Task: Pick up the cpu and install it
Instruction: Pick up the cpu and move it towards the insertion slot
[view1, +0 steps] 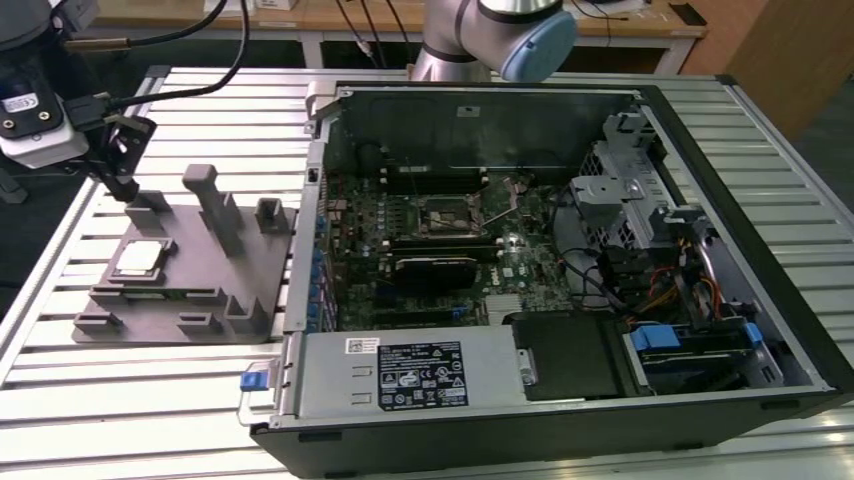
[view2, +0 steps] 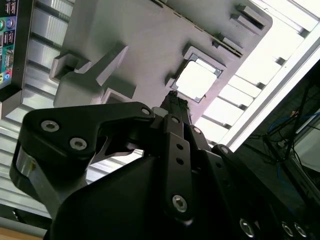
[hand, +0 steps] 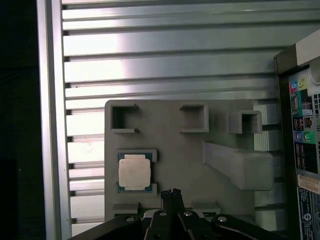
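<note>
First wrist view shows the hand (hand: 172, 193) closed, empty, near the cpu (hand: 134, 171) in its fixture (hand: 175, 150).

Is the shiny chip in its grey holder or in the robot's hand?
In the holder. The chip lies flat in the grey holder's pocket; the hand sits beside it, not touching.

Count coming in | one small square silver-topped cpu (view1: 138, 259) | one grey plastic fixture plate (view1: 174, 305), at nine o'clock of the case in the exterior view | one open black metal computer case (view1: 534, 440) | one square black-framed motherboard socket (view1: 445, 216) | one black gripper (view1: 127, 195)
</note>
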